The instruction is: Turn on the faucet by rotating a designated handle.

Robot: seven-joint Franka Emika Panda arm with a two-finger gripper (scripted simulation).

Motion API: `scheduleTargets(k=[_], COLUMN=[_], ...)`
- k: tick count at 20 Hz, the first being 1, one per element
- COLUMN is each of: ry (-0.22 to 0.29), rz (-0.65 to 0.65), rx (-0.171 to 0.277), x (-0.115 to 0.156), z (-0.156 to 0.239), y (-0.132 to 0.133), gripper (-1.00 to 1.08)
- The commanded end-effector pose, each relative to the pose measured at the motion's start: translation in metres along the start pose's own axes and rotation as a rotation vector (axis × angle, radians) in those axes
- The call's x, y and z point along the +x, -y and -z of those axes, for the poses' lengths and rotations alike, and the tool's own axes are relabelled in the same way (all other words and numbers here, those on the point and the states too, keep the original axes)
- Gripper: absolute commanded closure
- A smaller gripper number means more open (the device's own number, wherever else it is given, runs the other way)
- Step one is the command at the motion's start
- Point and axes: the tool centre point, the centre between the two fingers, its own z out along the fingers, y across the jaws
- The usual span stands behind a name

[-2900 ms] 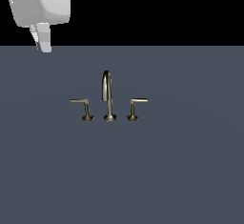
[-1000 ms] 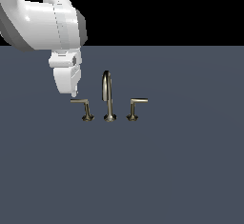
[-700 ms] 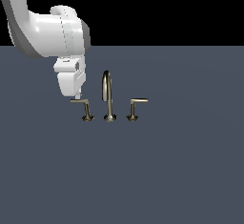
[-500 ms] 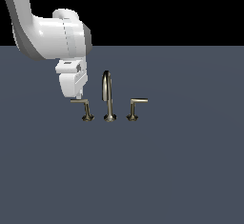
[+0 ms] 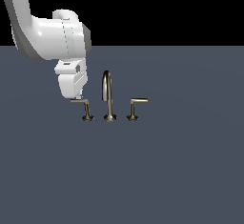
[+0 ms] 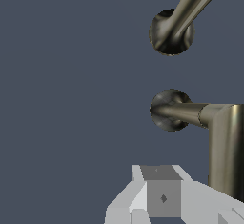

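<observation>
Gripper hangs right behind the thin arm of the handle, which sticks out sideways toward the exterior view's left. I cannot tell how wide it is open, and it seems to hold nothing.

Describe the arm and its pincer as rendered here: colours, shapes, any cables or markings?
The arm is glossy white, made of rounded tubular segments with a dark grey band at the wrist joint. The pincer hangs from a boxy white hand. In the wrist view its fingers are pale grey and angular, one with a small diamond mark. No cables or lettering show.
</observation>
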Motion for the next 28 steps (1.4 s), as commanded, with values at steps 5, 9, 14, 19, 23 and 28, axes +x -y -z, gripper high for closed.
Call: scheduleTargets(k=[5,9,14,19,23,28], ry=[0.000,0.001,0.001,0.001,0.001,0.005], rz=[0.001,0.001,-0.007,-0.004,-0.002,-0.001], rx=[0.000,0.000,0.008,0.005,0.002,0.009], x=[-0.012,-0.017,-0.009,-0.008,-0.007,-0.007], z=[0.000,0.000,0.000,0.000,0.000,0.000], y=[-0.020,-0.030,-0.033,-0.049,-0.062,-0.065], gripper=[1.08,1.08,1.08,1.08,1.08,1.08])
